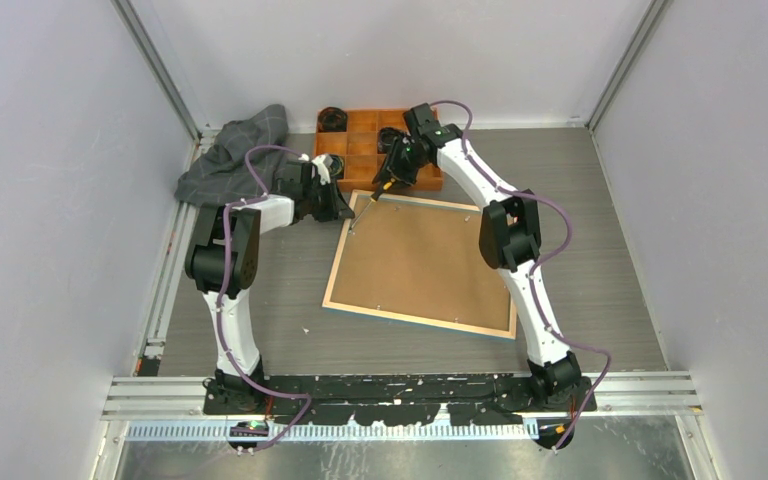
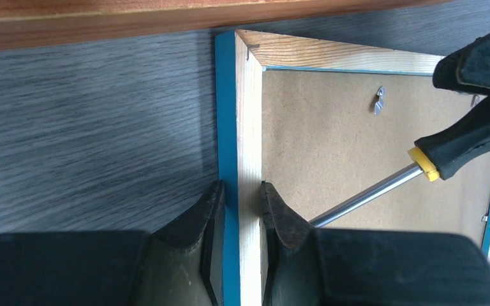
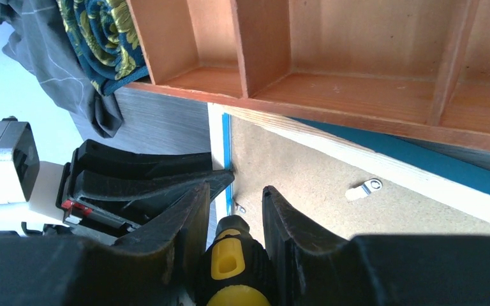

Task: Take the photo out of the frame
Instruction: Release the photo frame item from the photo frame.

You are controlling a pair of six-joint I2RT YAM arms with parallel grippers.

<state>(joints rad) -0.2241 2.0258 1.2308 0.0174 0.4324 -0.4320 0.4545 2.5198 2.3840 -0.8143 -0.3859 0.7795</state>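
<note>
**Frame (image 1: 338,262), face down: fastener-release stage**

Item: the frame lies flat on the table, pale wood rim up, with a blue edge showing along its side.

Photo: not visible. It is judged to lie under the brown backing board (image 1: 425,265), which sits in place.

Left claw (image 2: 241,188): closed on the frame's side rail, one finger outside on the blue edge and the other inside the rim. The frame's far corner is just ahead of the fingertips. Its role is judged to be steadying the frame.

Right claw (image 3: 233,191): closed around the yellow-and-black handle of a screwdriver (image 2: 370,194). The shaft slants down towards the left claw's inner finger, which hides the tip. A small metal tab (image 3: 239,208) sits just ahead of the right claw's fingertips, and a second tab (image 3: 363,189) lies off to its side. A wooden tray (image 3: 357,108) stands beyond.

Step in hand: judged to be working the tabs loose, an early stage with the board not yet lifted.

Next move calls for:
- setting the tip against the nearest tab;
- swinging it off the board with light force;
- keeping the left grip firm so the frame does not slide.
</note>
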